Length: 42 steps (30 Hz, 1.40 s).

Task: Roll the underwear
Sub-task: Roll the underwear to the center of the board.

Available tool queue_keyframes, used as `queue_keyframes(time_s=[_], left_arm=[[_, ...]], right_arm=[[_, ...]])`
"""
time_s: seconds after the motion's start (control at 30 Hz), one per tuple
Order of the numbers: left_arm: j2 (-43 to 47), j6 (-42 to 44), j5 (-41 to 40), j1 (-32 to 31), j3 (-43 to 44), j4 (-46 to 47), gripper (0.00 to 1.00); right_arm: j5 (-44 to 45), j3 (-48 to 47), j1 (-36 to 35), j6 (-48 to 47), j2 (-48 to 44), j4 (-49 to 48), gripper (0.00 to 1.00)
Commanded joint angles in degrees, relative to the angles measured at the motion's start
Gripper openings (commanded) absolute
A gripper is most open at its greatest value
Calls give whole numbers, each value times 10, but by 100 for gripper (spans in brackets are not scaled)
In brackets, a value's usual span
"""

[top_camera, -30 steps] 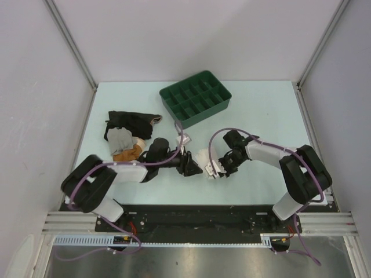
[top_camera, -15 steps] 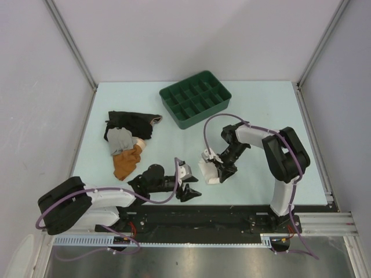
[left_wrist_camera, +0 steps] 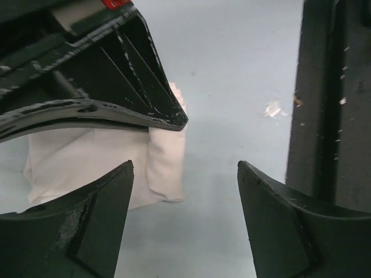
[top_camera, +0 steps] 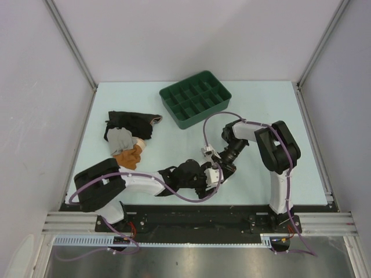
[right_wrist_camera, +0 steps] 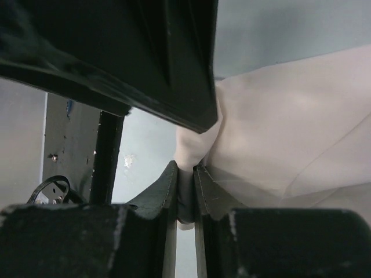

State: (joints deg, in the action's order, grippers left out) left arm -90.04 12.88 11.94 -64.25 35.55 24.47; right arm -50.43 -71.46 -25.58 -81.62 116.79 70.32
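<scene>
Left gripper swung in beside underwear, jaws wide, right gripper seemingly pinching it.

Quick colour rundown: the table is a plain pale mint. The tray up at 12 o'clock is solid dark green. Over at 9 o'clock the pile is a black garment, a light grey piece and an orange-brown garment. The underwear is creamy white, no print at all. The left gripper and right gripper are both black with pale scuff flecks, and the cables are purple.
</scene>
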Motion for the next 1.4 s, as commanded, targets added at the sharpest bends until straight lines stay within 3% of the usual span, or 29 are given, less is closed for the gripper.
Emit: queue_keyframes(time_s=[0.0, 0.3, 0.4, 0.43, 0.47, 0.63, 0.77, 0.9, 1.0, 1.03, 1.13, 1.2, 1.37], left_arm=[[-37, 43, -47, -11, 42, -52, 75], [-82, 43, -90, -15, 93, -104, 53], [-90, 42, -67, -14, 106, -121, 37], [-93, 41, -60, -14, 111, -127, 25], [-100, 41, -45, -14, 121, -142, 20], [-108, 1, 4, 6, 129, -156, 5], [-109, -51, 93, 52, 114, -145, 2], [-135, -85, 198, 111, 128, -156, 0], [-164, -117, 271, 142, 141, -153, 0], [-179, -125, 294, 150, 145, -154, 0], [-210, -159, 323, 173, 162, -164, 0], [-222, -180, 344, 189, 168, -165, 1], [-258, -210, 367, 216, 179, -168, 2]], right_arm=[[-28, -25, 11, 6, 18, 33, 5], [-38, -29, 18, -8, 32, 50, 5], [-41, -29, 18, -6, 33, 48, 5], [-41, -29, 19, -5, 33, 47, 5], [-43, -29, 19, -3, 32, 46, 6], [-55, -29, 35, 7, 12, 35, 14], [-65, -29, 80, 11, -36, 22, 31], [-68, -29, 127, -3, -94, 7, 37], [-84, -23, 147, -98, -146, 44, 41], [-89, -8, 149, -170, -161, 54, 42], [-93, 33, 143, -279, -220, 70, 51], [-84, 83, 121, -318, -265, 26, 59], [23, 178, 26, -207, -336, -203, 62]])
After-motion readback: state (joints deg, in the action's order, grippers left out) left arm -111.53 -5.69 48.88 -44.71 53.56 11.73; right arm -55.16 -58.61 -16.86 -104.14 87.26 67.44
